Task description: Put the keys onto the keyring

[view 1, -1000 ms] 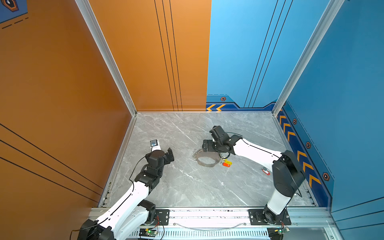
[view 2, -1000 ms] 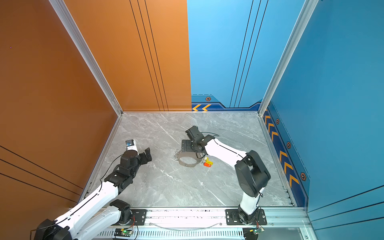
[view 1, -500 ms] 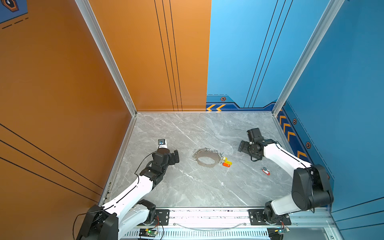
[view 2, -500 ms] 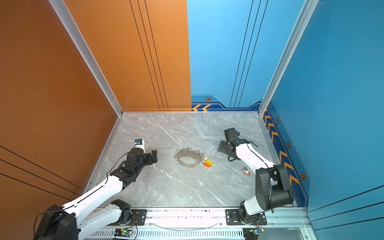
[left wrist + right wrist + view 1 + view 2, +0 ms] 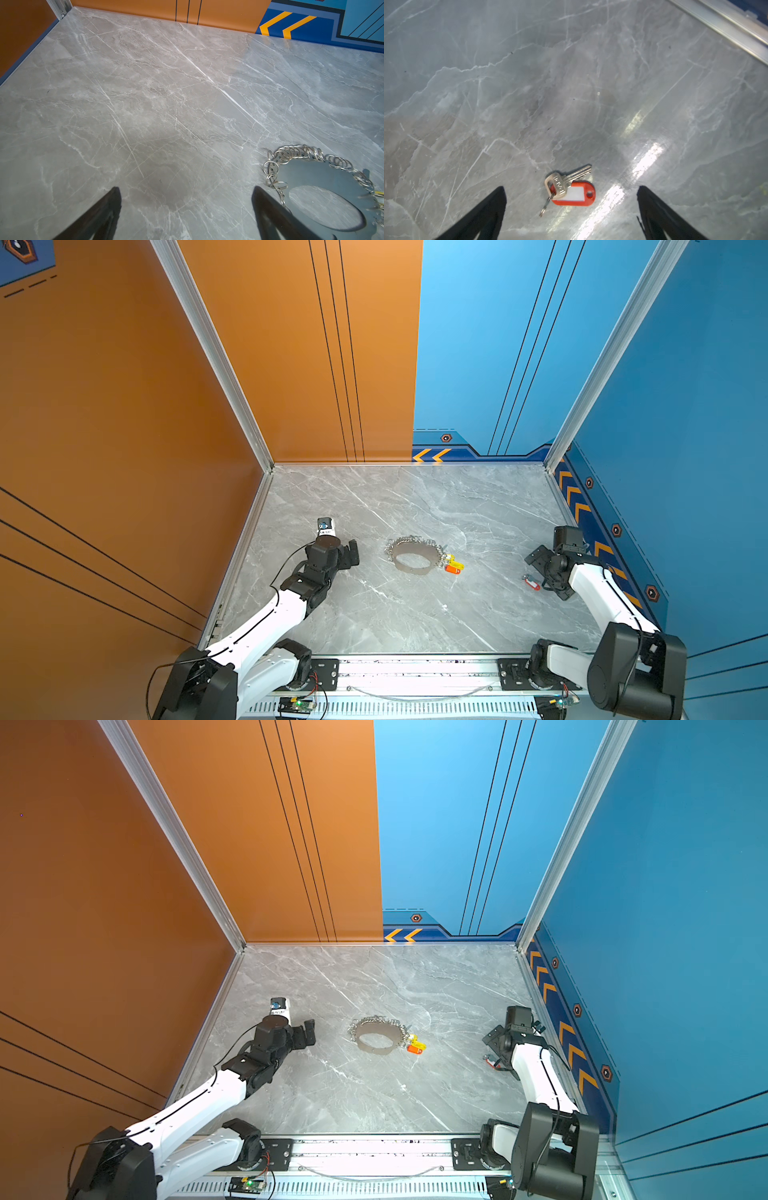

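The right pincer (image 5: 571, 187) gapes wide and empty by the red-tagged key (image 5: 566, 184), the left pincer (image 5: 186, 187) likewise beside the keyring (image 5: 307, 176).

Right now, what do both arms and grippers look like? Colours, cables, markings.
Both match: the left arm and right arm have glossy white link shells between bulky black joint housings. A thin black cable loops by the left wrist, beside a small white module with a blue mark. The left gripper and right gripper are matte black with tapered, wedge-shaped fingers. No readable lettering.
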Robot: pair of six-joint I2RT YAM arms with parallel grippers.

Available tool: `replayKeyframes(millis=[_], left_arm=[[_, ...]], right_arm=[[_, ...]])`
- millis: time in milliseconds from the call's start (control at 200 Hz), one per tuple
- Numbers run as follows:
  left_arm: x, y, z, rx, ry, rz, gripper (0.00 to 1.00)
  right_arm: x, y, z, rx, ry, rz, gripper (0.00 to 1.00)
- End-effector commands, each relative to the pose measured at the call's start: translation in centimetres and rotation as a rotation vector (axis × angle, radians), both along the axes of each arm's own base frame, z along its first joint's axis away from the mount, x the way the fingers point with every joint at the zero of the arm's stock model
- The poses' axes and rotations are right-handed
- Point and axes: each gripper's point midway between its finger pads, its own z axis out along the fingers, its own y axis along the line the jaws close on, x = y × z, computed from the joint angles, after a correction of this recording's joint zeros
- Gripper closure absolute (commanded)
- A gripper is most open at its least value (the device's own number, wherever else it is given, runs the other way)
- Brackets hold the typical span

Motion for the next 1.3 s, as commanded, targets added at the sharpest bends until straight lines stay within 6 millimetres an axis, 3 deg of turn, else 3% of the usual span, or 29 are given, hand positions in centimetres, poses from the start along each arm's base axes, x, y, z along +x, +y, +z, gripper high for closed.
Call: replayKeyframes(millis=[0, 150, 380, 781, 986, 1111, 1291], left_arm=[[0.3, -0.4, 1.6, -0.007, -0.043, -0.011, 0.02], [0.3, -0.3, 1.5, -0.002, -0.044, -0.007, 0.02], [0.5, -0.5, 1.3, 0.004, -0.033, -0.009, 0.02], [0.6, -0.4, 1.0, 0.022, -0.026, -0.005, 0.02], [0.7, -0.4, 0.9, 0.034, -0.023, -0.003, 0.02], [0.6, -0.3, 0.8, 0.042, -0.021, -0.002, 0.02], [0.7, -0.3, 0.7, 0.043, -0.018, 0.0, 0.02]], right_arm=[[-0.1, 0.7, -1.0, 0.073, -0.002, -0.019, 0.01], [0.8, 1.7, -1.7, 0.086, 0.004, 0.023, 0.02], [2.7, 4.8, -3.1, 0.119, 0.023, 0.106, 0.02], [6.5, 12.3, -4.5, 0.122, 0.049, 0.307, 0.02], [8.9, 17.1, -4.7, 0.159, 0.056, 0.44, 0.06], [9.5, 17.3, -3.7, 0.127, 0.049, 0.489, 0.08], [9.3, 13.7, -0.7, 0.01, 0.029, 0.489, 0.08]])
